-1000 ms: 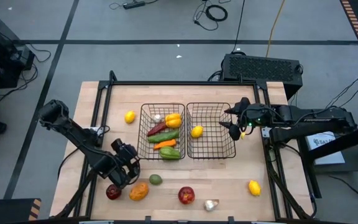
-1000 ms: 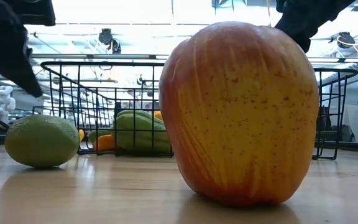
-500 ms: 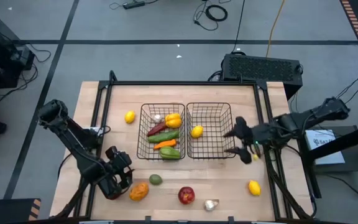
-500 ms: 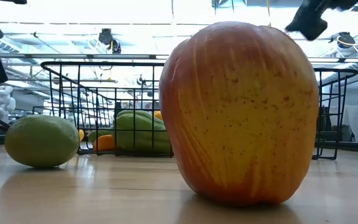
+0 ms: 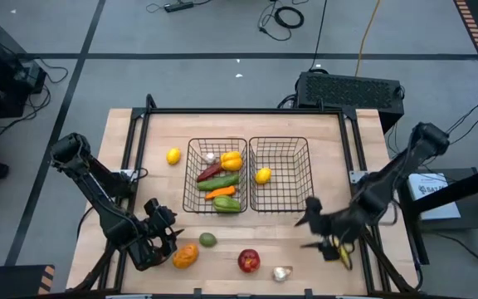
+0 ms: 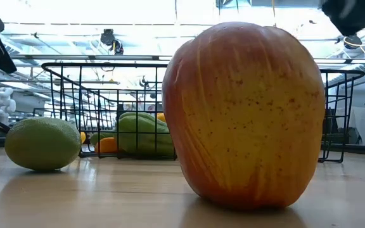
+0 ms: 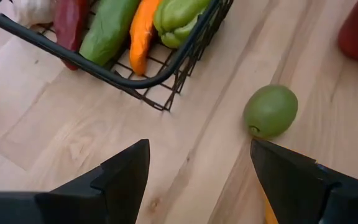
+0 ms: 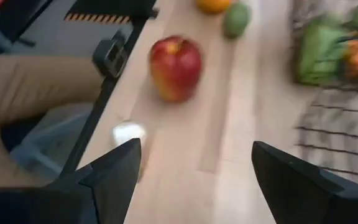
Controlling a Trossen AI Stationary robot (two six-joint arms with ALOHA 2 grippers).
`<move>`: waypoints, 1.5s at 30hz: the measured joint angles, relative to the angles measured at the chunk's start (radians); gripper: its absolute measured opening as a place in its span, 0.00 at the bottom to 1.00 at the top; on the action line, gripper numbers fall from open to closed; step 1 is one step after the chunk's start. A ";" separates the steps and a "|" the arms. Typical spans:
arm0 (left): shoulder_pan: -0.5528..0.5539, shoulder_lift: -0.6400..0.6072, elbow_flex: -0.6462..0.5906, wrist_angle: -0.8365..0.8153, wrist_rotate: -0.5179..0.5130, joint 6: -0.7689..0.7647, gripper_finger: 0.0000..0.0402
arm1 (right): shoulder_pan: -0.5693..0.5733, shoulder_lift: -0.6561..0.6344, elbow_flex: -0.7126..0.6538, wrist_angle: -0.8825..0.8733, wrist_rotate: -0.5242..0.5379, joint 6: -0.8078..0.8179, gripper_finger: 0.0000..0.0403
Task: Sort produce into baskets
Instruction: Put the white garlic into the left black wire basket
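Observation:
The produce lies partly loose near the table's front edge: a red apple (image 5: 248, 261), a green lime-like fruit (image 5: 208, 240), an orange piece (image 5: 186, 254) and a white garlic bulb (image 5: 281, 272). A yellow lemon (image 5: 173, 155) rests left of the baskets. The left basket (image 5: 193, 178) holds peppers and a cucumber. The right basket (image 5: 297, 178) holds one lemon (image 5: 262, 175). My left gripper (image 5: 171, 231) hovers open left of the green fruit (image 7: 270, 110). My right gripper (image 5: 307, 226) hovers open, right of the apple (image 8: 176, 65) and garlic (image 8: 129, 134).
A black frame rail (image 5: 355, 149) runs around the table top. In the right wrist view a person's tan trouser leg (image 8: 23, 93) shows past the table's near edge. Bare wood (image 5: 152, 178) lies between the baskets and the left rail.
My right gripper has swung from beside the right basket toward the table's near edge and sunk a little, turning as it went, and stays open. My left gripper has shifted slightly toward the near left corner, open as before. The produce has not moved.

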 joint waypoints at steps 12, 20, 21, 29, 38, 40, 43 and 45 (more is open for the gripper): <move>0.000 0.000 0.000 0.082 -0.004 0.024 0.71 | 0.110 0.384 0.198 0.038 0.034 0.054 0.74; 0.000 0.001 0.000 0.082 -0.004 0.024 0.71 | 0.120 0.622 0.380 -0.003 0.036 0.055 0.74; 0.000 0.001 0.000 0.082 -0.004 0.024 0.71 | 0.120 0.645 0.398 -0.018 0.036 0.063 0.75; 0.000 0.001 0.000 0.081 -0.004 0.025 0.71 | 0.118 0.733 0.441 -0.070 0.031 0.153 0.83; 0.000 0.001 0.000 0.082 -0.004 0.026 0.71 | 0.117 0.778 0.441 -0.069 0.029 0.126 0.84; 0.000 0.001 0.000 0.081 -0.004 0.026 0.71 | 0.114 0.779 0.441 -0.070 0.028 0.126 0.81; 0.000 0.001 0.000 0.082 -0.004 0.026 0.71 | 0.106 0.778 0.441 -0.068 0.029 0.132 0.76; 0.000 0.001 0.000 0.082 -0.004 0.026 0.71 | 0.105 0.778 0.441 -0.069 0.029 0.132 0.73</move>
